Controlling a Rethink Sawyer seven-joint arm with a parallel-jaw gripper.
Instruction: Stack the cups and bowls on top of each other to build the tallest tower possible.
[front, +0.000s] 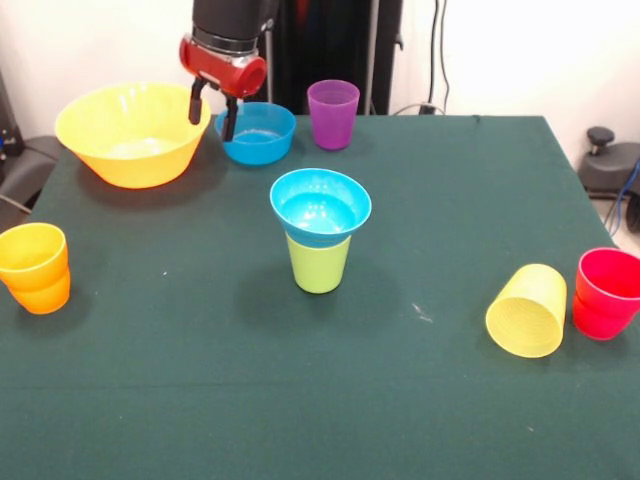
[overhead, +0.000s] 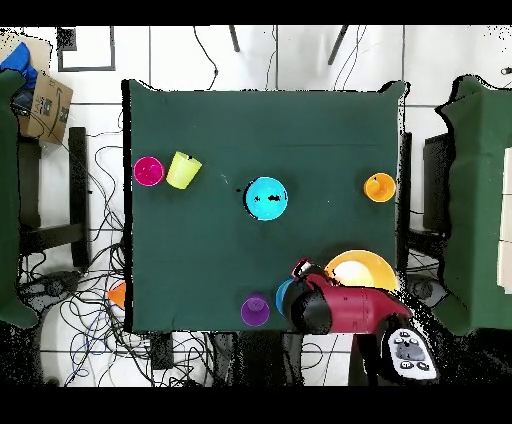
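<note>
A small blue bowl sits in the mouth of an upright lime green cup at the table's middle; this tower also shows in the overhead view. My gripper is open and empty. It hangs low between a large yellow-orange bowl and a second small blue bowl, over that bowl's rim. A purple cup stands beside that bowl. An orange cup stands at the left edge. A yellow cup lies on its side next to an upright red cup.
The dark green table has bare cloth around the tower. In the overhead view the arm covers part of the blue bowl. A cardboard box and cables lie off the table.
</note>
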